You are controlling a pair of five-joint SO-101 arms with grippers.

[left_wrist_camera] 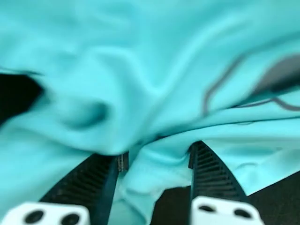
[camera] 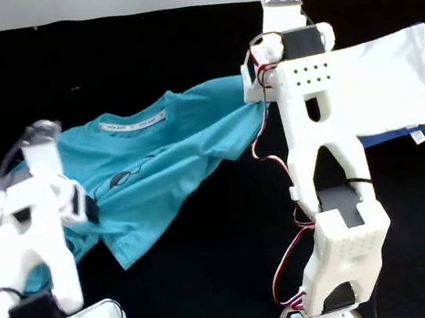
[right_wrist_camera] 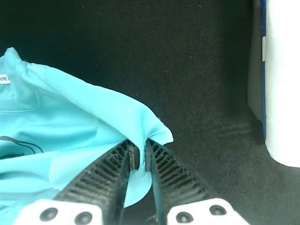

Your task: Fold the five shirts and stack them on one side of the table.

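Observation:
A teal shirt (camera: 158,166) with a white neck label lies spread and rumpled on the black table (camera: 214,285). My right gripper (camera: 255,82) (right_wrist_camera: 139,147) is shut on the shirt's far right edge (right_wrist_camera: 140,126) and holds it pinched up off the cloth. At the shirt's left side, my left gripper (camera: 83,205) (left_wrist_camera: 157,150) has a thick bunch of teal fabric (left_wrist_camera: 154,84) between its black fingers (left_wrist_camera: 206,168), still part open. A folded white shirt (camera: 391,78) rests on a folded blue shirt (camera: 399,135) at the right side of the table.
The right arm's white body (camera: 335,189) stands between the teal shirt and the folded stack (right_wrist_camera: 283,93). Bare black tabletop (right_wrist_camera: 201,70) separates the teal shirt's pinched edge from the stack. Red and black cables (camera: 272,158) hang beside the right arm.

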